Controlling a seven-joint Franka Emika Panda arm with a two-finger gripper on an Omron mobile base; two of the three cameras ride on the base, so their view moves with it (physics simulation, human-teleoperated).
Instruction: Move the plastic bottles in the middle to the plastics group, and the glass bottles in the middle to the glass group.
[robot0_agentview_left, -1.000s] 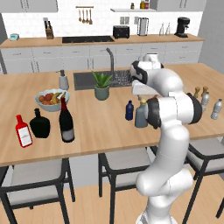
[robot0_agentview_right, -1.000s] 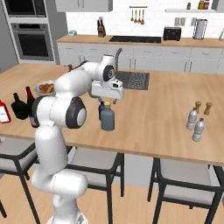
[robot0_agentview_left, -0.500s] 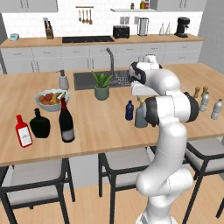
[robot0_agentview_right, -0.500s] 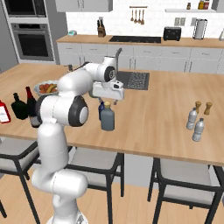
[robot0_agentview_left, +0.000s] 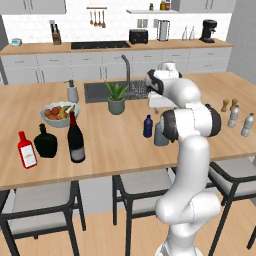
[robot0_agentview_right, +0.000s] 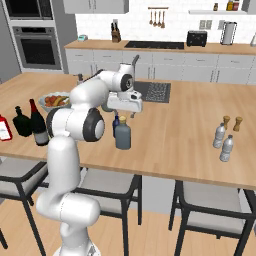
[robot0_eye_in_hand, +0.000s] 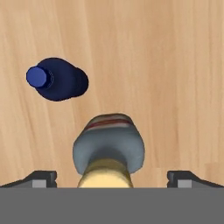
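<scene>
My gripper (robot0_eye_in_hand: 112, 176) is open and points straight down over the grey-blue glass bottle (robot0_eye_in_hand: 108, 148) with the gold-tan cap, one fingertip on each side of it and neither touching. The small dark-blue plastic bottle (robot0_eye_in_hand: 59, 79) stands just beside it. From the base, the gripper (robot0_agentview_left: 159, 108) hangs above the grey-blue bottle (robot0_agentview_left: 160, 136), and the dark-blue bottle (robot0_agentview_left: 148, 126) is to its left. The tall black wine bottle (robot0_agentview_left: 76, 138) stands at the left beside the black flask (robot0_agentview_left: 46, 143) and the flat red bottle (robot0_agentview_left: 26, 150). Two clear water bottles (robot0_agentview_left: 247, 125) stand at the right.
A fruit bowl (robot0_agentview_left: 57, 113), a potted plant (robot0_agentview_left: 116, 98), a soap dispenser (robot0_agentview_left: 73, 92) and the sink (robot0_agentview_left: 100, 92) lie behind the bottles. Two small shakers (robot0_agentview_left: 225, 106) stand near the water bottles. Stools (robot0_agentview_left: 42, 199) line the counter's front edge.
The arm has barely shifted above the grey-blue bottle. The jaws have stayed open and no bottle has moved.
</scene>
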